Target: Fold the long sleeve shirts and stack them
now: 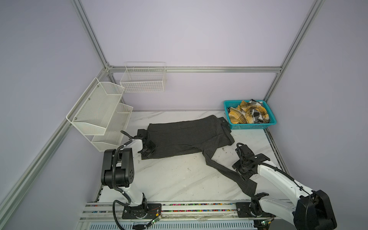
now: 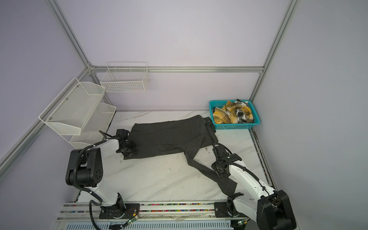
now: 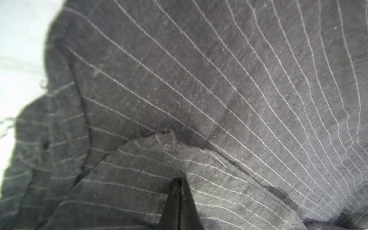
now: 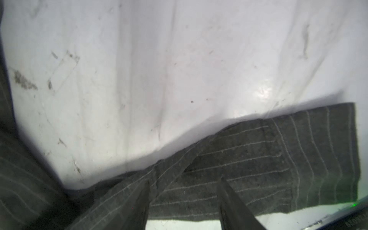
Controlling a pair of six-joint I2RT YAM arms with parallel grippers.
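Two arms are reaching low. The left gripper (image 3: 180, 182) is pinching shut on the left hem of the pinstriped shirt (image 1: 185, 137), spread mid-table; the right gripper (image 4: 185, 179) is straddling its near-right sleeve (image 1: 223, 170), fingers (image 4: 231, 199) half apart. The second, plaid shirt (image 1: 249, 114) is lying in one far-right basket (image 1: 253, 125).

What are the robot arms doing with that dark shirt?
They are folding shirts. The left hand is pinched shut on the edge of the dark striped shirt, spread on the table. The right hand is open over its sleeve. The plaid shirt lies crumpled in the teal basket.
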